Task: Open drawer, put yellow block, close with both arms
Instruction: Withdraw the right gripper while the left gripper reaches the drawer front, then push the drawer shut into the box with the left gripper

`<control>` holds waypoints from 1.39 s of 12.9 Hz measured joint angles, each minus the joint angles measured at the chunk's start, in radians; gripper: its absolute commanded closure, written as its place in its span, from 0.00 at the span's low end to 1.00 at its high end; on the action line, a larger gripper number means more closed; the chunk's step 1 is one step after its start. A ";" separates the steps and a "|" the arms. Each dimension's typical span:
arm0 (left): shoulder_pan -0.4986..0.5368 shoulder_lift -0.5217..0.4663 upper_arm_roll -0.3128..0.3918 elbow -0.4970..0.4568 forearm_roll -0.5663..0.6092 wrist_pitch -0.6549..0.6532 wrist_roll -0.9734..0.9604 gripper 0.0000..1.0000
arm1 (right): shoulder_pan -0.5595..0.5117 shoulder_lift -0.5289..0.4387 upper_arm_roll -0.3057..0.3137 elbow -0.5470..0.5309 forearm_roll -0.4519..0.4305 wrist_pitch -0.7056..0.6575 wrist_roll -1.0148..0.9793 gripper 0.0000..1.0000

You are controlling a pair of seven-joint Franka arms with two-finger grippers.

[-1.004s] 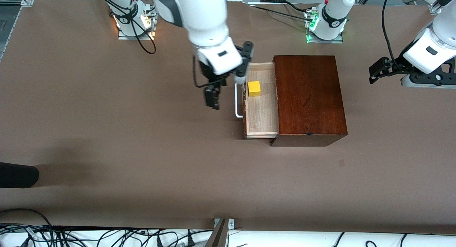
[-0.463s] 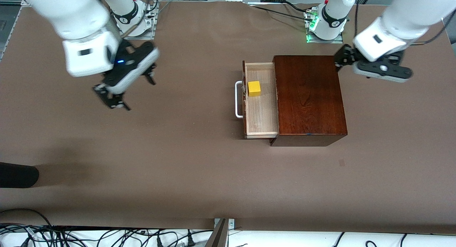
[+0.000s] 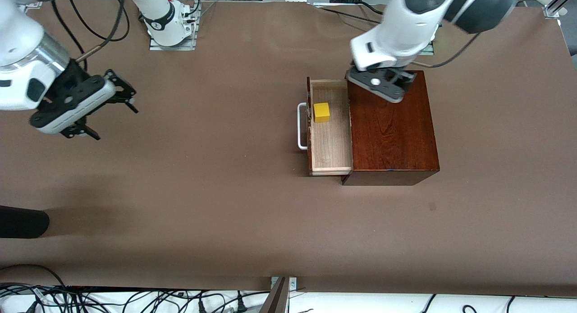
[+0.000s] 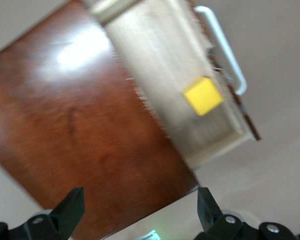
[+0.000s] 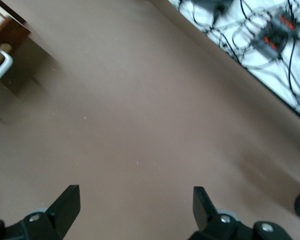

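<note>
The drawer [image 3: 331, 141] stands pulled out of the dark mahogany box [image 3: 392, 128], its white handle [image 3: 301, 126] toward the right arm's end of the table. The yellow block [image 3: 321, 112] lies in the drawer, in the part farther from the front camera. My left gripper [image 3: 381, 84] is over the box top, close to the drawer, open and empty. The left wrist view shows its open gripper [image 4: 139, 202] above the box [image 4: 80, 125], with the block [image 4: 203, 96] and handle [image 4: 225, 50] farther off. My right gripper [image 3: 115, 121] is open and empty over bare table at the right arm's end, as the right wrist view [image 5: 135, 200] shows.
A dark rounded object [image 3: 22, 222] lies at the right arm's end of the table, nearer to the front camera. Cables [image 3: 135, 299] run below the table's edge nearest to the front camera. The arm bases [image 3: 169, 26] [image 3: 412, 31] stand along the table's edge farthest from the front camera.
My right gripper swung from the drawer handle out to its own end of the table. My left gripper came in from its end to over the box. Drawer and block stayed put.
</note>
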 measured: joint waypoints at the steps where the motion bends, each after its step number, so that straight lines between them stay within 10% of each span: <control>1: -0.010 0.038 -0.031 0.025 0.000 0.001 -0.001 0.00 | -0.029 -0.012 0.005 -0.036 0.000 0.007 0.002 0.00; 10: -0.178 0.354 -0.052 0.177 0.000 0.174 0.486 0.00 | -0.369 -0.086 0.319 -0.203 -0.074 0.065 0.233 0.00; 18: -0.240 0.574 -0.051 0.179 0.095 0.454 0.796 0.00 | -0.381 -0.124 0.298 -0.271 -0.113 0.044 0.310 0.00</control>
